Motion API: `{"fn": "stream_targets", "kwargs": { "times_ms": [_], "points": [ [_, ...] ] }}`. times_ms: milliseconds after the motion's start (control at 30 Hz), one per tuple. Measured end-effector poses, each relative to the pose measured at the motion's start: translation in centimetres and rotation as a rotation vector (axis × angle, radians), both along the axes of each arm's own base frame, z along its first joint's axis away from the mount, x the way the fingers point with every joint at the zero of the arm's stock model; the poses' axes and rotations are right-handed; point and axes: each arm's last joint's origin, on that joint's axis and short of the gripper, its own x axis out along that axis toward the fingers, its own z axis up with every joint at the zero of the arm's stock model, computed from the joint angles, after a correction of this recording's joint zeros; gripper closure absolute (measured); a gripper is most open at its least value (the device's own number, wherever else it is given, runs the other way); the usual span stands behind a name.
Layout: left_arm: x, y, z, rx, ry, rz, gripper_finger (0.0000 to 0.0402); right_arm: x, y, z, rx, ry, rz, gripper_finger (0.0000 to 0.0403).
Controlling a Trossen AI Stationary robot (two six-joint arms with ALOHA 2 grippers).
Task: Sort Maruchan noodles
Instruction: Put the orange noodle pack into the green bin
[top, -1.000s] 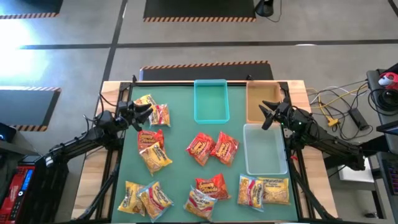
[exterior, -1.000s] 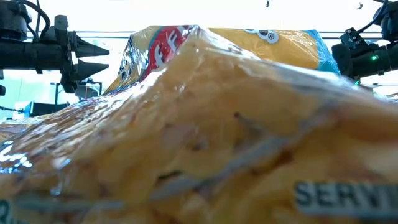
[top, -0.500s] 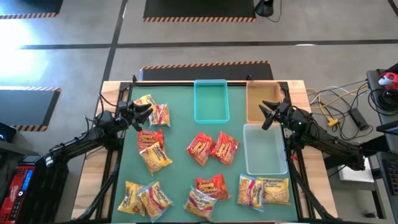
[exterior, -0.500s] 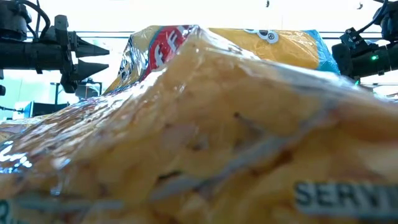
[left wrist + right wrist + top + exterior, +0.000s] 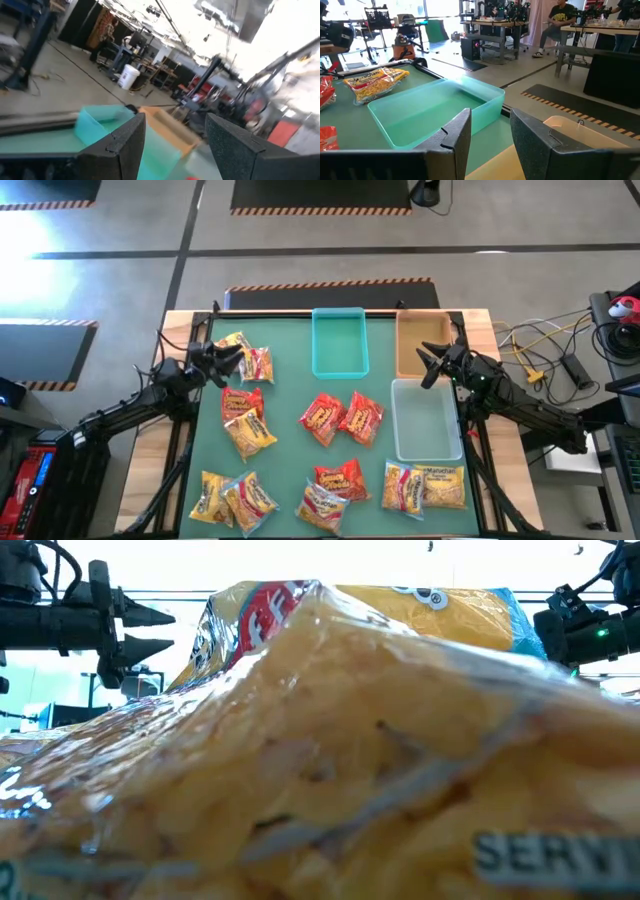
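Green table mat carrying three trays and scattered Maruchan noodle packets. The teal tray sits at the mat's far edge; the tan tray lies just beside it, toward the right arm, and the clear tray lies nearer than the tan one. All three trays hold no packets. Two red packets lie just nearer than the teal tray. Further packets lie off to the teal tray's left-arm side, and a row of packets runs along the mat's near edge. The left gripper hovers beside the packets left of the teal tray, fingers apart, holding nothing. The right gripper hovers over the tan tray, fingers apart, likewise holding nothing.
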Motion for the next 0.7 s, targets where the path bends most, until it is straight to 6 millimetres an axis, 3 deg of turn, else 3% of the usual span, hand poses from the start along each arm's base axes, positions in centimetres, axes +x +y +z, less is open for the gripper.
{"fn": "stream_targets", "kwargs": {
  "times_ms": [200,700],
  "points": [
    [0.01,0.0,-0.01,-0.183,-0.104,-0.042,0.0212,0.0,0.0,0.01,0.0,0.0,0.0,0.0275],
    [-0.07,0.12,-0.01,-0.187,-0.112,0.006,0.0212,0.0,0.0,0.0,0.0,0.0,0.0,0.0275]
  ]
}}
